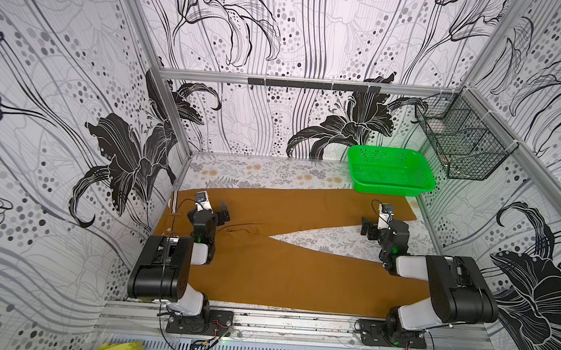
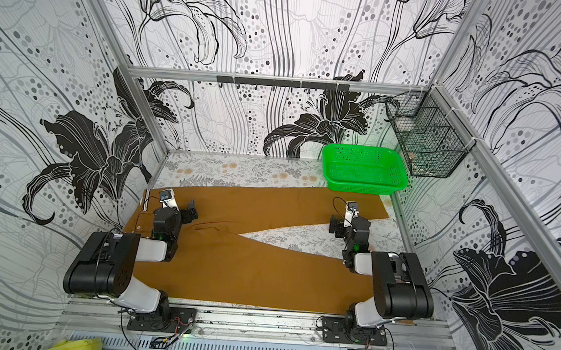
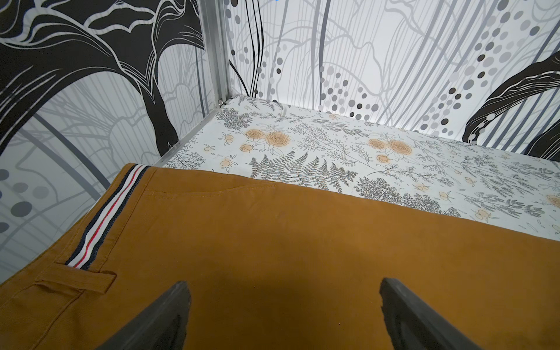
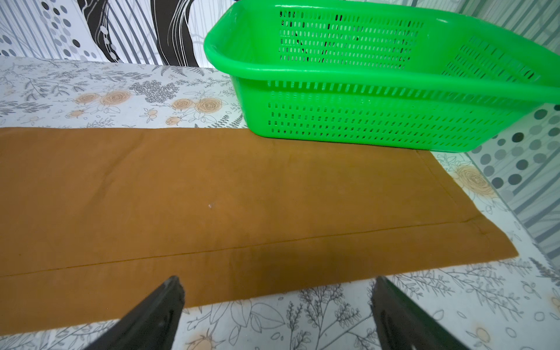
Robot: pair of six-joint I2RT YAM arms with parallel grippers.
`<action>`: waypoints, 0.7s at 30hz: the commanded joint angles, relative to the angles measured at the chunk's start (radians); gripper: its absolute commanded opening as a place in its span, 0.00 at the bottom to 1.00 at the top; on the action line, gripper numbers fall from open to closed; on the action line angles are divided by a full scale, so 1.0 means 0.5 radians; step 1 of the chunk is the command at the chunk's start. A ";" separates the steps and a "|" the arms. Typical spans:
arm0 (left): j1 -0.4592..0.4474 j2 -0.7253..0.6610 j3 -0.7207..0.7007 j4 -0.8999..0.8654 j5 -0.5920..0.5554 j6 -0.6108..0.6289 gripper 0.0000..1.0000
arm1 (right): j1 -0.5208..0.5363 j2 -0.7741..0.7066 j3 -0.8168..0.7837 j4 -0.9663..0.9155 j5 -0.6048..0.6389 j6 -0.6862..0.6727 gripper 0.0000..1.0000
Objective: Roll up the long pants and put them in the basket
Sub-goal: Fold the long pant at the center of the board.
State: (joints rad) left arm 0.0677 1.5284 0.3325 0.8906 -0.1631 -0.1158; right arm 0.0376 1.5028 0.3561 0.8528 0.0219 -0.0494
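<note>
The long pants (image 1: pixel 282 270) lie flat and unrolled on the table (image 1: pixel 272 172). Their long axis runs from the robot's left side to its right side, parallel to the rail that carries both arms.

At the far left is the striped waistband (image 3: pixel 103 218), close to the left wall. The left gripper (image 1: pixel 224 209) is above the hip part, a little inward from this waistband. In the left wrist view its two fingers (image 3: pixel 169 312) stand wide apart with only brown cloth between them, and they hold nothing.

Toward the middle the two legs separate, and a wedge of bare table cover opens between them, wider to the right. One leg goes along the back of the table and the other along the front, where it passes under the right arm.

The right gripper (image 1: pixel 366 227) is over the inner edge of the back leg, near its hem. Its fingers (image 4: pixel 160 306) are also spread and empty, one above the cloth and one above the table cover. If they touch the surface cannot be told.

At the far right the back hem ends just beside the green basket (image 4: pixel 363 75).

So the left arm is nearer the waist and the right arm nearer the hems. The roll will probably have to travel along this left-right axis, perhaps after one leg is laid on the other.
</note>
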 commanded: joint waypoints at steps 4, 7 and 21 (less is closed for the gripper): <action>-0.072 -0.198 0.149 -0.281 -0.119 0.070 1.00 | 0.118 -0.281 0.384 -0.781 0.235 -0.056 1.00; -0.116 -0.300 0.418 -0.789 -0.379 0.020 1.00 | 0.220 -0.495 0.598 -1.083 0.138 -0.210 1.00; -0.020 0.146 2.057 -2.495 -0.262 -0.902 1.00 | 0.176 0.098 2.246 -2.402 -0.118 0.761 1.00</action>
State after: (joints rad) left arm 0.0189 1.5616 1.3415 -0.2031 -0.3721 -0.4847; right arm 0.1570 1.4929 1.4605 -0.1806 0.0158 0.1921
